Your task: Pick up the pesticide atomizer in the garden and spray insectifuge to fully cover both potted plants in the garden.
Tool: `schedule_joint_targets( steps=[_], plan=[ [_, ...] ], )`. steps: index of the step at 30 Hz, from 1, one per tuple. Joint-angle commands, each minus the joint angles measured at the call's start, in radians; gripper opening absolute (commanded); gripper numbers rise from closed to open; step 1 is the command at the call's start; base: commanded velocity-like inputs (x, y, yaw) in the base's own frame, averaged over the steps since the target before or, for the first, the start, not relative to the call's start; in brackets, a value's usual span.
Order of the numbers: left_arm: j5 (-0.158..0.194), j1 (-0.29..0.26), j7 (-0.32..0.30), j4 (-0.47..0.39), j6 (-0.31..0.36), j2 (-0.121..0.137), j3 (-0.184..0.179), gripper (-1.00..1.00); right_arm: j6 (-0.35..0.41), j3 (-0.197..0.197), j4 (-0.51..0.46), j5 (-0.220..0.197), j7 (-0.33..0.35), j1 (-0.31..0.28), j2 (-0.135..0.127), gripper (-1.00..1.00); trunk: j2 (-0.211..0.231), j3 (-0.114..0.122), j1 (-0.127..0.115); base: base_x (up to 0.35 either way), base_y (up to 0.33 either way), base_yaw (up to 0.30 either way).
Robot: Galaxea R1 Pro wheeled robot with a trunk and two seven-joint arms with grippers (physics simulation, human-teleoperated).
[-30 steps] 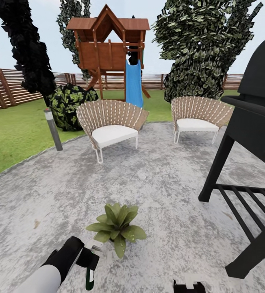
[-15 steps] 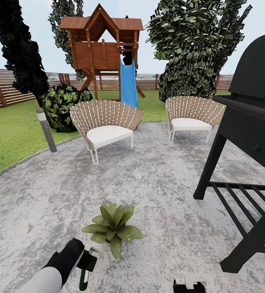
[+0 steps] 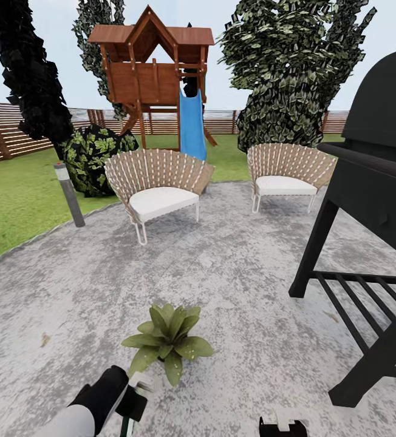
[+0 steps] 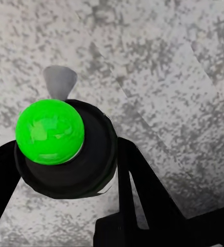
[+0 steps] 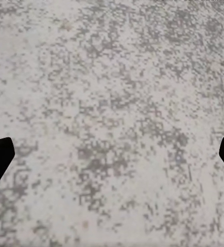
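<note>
Left hand (image 3: 131,405) pinches the atomizer (image 4: 65,149), held just near of the plant (image 3: 167,340) on the patio (image 3: 246,273). Right hand (image 5: 112,154) spread, fingers apart over bare stone.

We see a mottled grey stone patio (image 3: 234,261), a pale-speckled green potted plant (image 3: 167,340), tan woven chairs (image 3: 158,182) with white cushions, a black grill (image 3: 374,200), a blue slide (image 3: 192,124) and a reddish-brown playhouse (image 3: 152,67).
</note>
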Motion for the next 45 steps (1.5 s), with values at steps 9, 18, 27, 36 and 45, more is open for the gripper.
schedule_joint_targets(
  steps=[9, 18, 27, 36, 45],
  plan=[
    [-0.002, -0.002, 0.072, -0.063, 0.001, -0.013, 0.017, -1.0, -0.002, -0.008, 0.001, 0.011, -0.002, -0.001, -0.001, 1.0, 0.0, -0.001, 0.0, 0.0, 0.0, 0.0],
    [0.017, -0.001, 0.079, -0.069, -0.002, -0.029, 0.018, -1.0, -0.003, -0.008, 0.001, 0.009, -0.005, -0.001, -0.001, 1.0, 0.0, -0.001, 0.0, 0.0, 0.0, 0.0],
    [0.017, -0.003, 0.079, -0.084, -0.001, -0.027, 0.015, -1.0, -0.003, -0.008, 0.0, 0.008, -0.005, -0.001, 0.0, 1.0, 0.0, -0.001, 0.0, -0.134, 0.0, -0.145],
    [0.007, -0.012, 0.08, -0.084, 0.011, -0.027, 0.011, -1.0, -0.003, -0.008, 0.0, 0.009, -0.005, -0.001, 0.001, 1.0, -0.014, -0.007, 0.007, -0.008, 0.0, -0.006],
    [0.013, -0.01, 0.079, -0.082, 0.01, -0.031, 0.01, -1.0, -0.003, -0.008, 0.0, 0.008, -0.005, -0.001, 0.001, 1.0, -0.049, -0.033, 0.027, 0.0, 0.0, 0.0]
  ],
)
